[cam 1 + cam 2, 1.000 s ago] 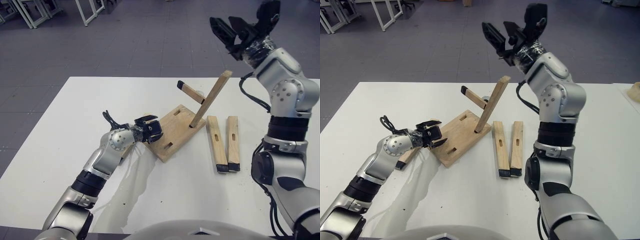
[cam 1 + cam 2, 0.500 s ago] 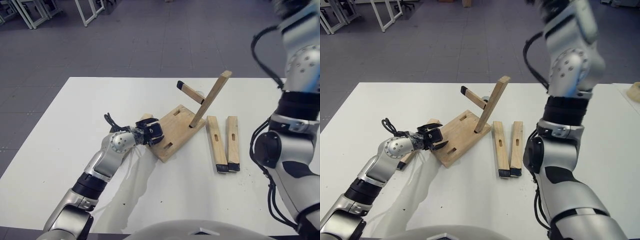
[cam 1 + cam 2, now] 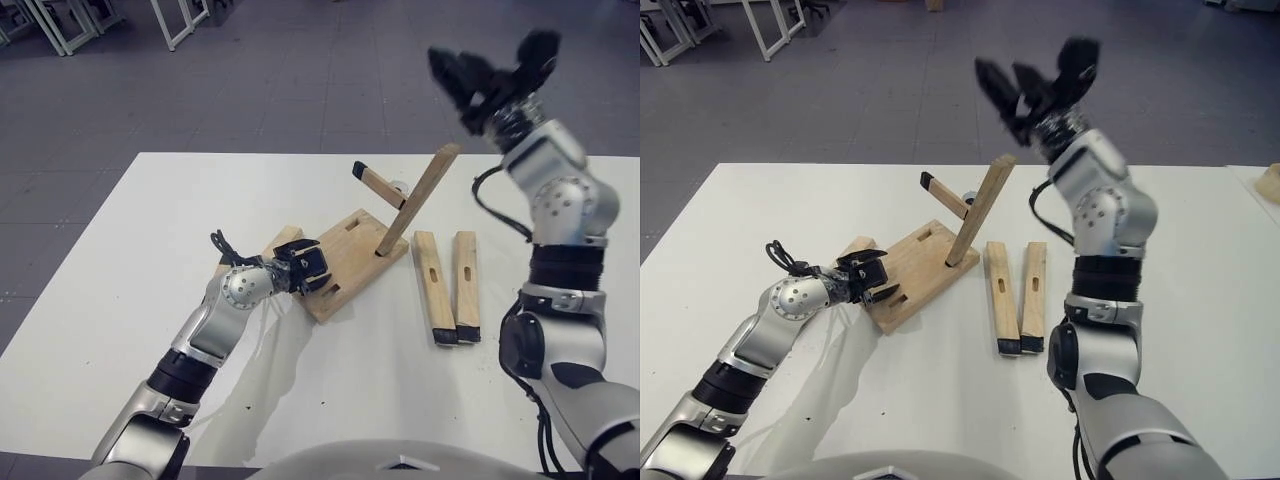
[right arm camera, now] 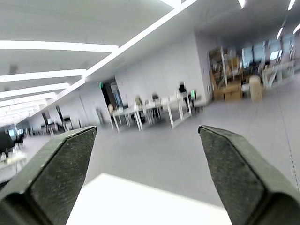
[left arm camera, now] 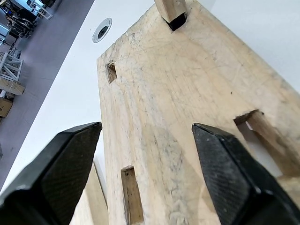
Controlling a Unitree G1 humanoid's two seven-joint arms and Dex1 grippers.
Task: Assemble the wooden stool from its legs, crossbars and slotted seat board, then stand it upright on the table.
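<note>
The slotted seat board [image 3: 350, 255] lies tilted on the white table [image 3: 120, 260]. One leg [image 3: 417, 200] stands slanted in its right slot, and a black-tipped crossbar [image 3: 378, 184] juts from that leg. Two loose legs [image 3: 432, 287] [image 3: 466, 285] lie side by side to the right of the board. Another wooden piece [image 3: 282, 241] lies beside the board's left edge. My left gripper [image 3: 308, 268] is open at the board's near left edge, with nothing between its fingertips [image 5: 70, 154]. My right gripper [image 3: 495, 75] is open and empty, held high above the slanted leg.
A round hole [image 5: 101, 30] is in the tabletop beyond the board. The table's near and left parts are bare white surface. Grey floor and white desk frames [image 3: 180, 20] lie behind the table.
My right arm swung up past the top of the picture and came back to its raised pose above the leg. My left gripper edged slightly right along the board's edge.
</note>
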